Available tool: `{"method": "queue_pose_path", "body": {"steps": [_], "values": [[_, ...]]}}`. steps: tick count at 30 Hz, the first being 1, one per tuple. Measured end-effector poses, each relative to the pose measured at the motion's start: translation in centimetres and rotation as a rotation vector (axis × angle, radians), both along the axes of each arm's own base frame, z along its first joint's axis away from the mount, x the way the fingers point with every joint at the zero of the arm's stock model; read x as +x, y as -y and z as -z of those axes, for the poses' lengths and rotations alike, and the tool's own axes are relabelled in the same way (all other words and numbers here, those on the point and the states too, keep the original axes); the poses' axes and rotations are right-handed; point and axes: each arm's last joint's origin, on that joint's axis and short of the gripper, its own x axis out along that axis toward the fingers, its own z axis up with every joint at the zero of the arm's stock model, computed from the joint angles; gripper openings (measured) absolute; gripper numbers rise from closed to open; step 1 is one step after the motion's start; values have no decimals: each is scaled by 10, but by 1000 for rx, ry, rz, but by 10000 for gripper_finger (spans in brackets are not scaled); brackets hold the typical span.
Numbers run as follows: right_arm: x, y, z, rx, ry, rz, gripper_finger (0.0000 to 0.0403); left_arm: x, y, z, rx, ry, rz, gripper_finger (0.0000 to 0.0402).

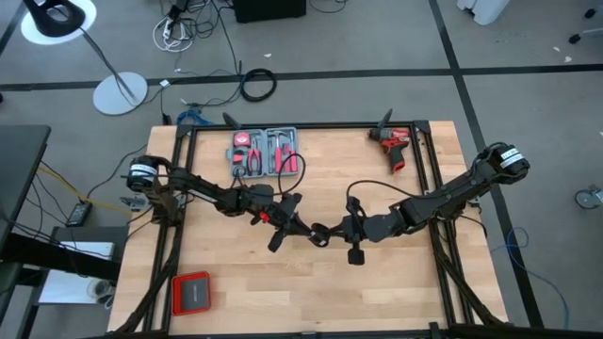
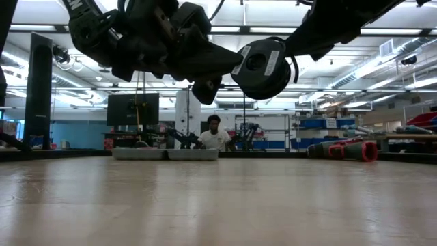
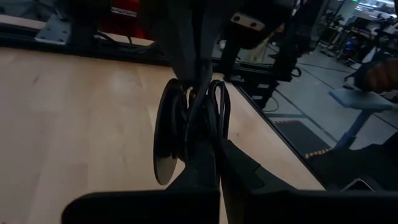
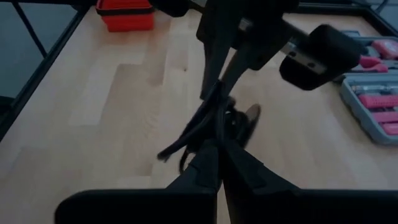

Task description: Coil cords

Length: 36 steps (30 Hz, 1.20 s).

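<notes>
Hands meet mid-bench, raised: left hand (image 1: 306,227) and right hand (image 1: 332,231) both clamped on the cords (image 1: 319,232) (bundled loops between them).

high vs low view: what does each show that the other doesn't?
High view only: both arms meet over the table's middle, the left gripper and right gripper shut on the cord between them; red drill at the far right, red-and-black box near left, and the wooden table itself in full.

Low view only: a person seated in the room behind, and that both arms hang well above the tabletop.

Shared: the grey tool case at the table's far edge, and both arms.
</notes>
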Motion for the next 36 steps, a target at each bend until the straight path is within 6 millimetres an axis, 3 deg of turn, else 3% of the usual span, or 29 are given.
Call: {"method": "queue_pose_path", "body": {"steps": [11,22,29,36], "values": [[-1,0,1,36,-8,45,5,1,-1,-5,26,53,-39,1],[-1,0,1,60,1,69,5,-7,-2,-36,69,184,-42,1],[1,-1,-2,78,40,76,8,-8,-1,-40,69,215,-58,1],[4,0,-4,109,75,92,28,-8,13,-40,106,224,-81,1]]}}
